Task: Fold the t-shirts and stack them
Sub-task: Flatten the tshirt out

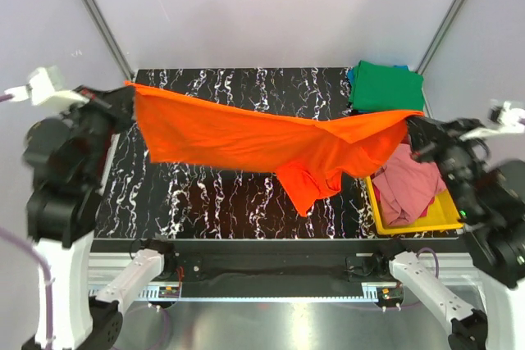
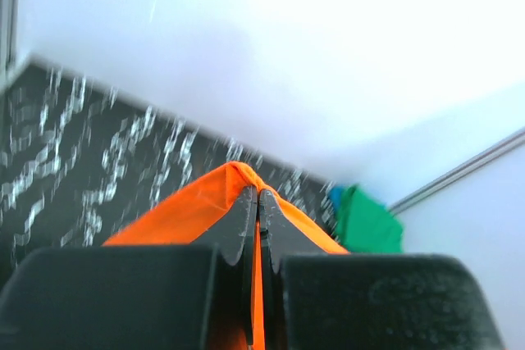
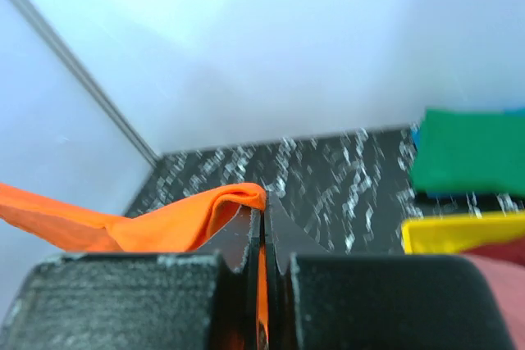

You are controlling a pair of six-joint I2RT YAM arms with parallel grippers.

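A bright orange t-shirt [image 1: 254,141] hangs stretched in the air across the table between my two arms. My left gripper [image 1: 127,97] is shut on its left corner, and the orange t-shirt [image 2: 184,211] drapes over the jaws of the left gripper [image 2: 258,196]. My right gripper [image 1: 412,125] is shut on the other corner, where the orange t-shirt [image 3: 176,219] spills to the left of the right gripper [image 3: 263,202]. A folded green t-shirt [image 1: 385,86] lies at the back right on a blue one [image 1: 351,78]. A pink t-shirt [image 1: 410,182] sits crumpled in the tray.
A yellow plastic tray [image 1: 418,225] stands at the right edge of the black marbled table [image 1: 205,194]. White walls with metal corner posts [image 1: 98,18] close in the back and sides. The shirt's sleeve part sags lowest near the table's middle right.
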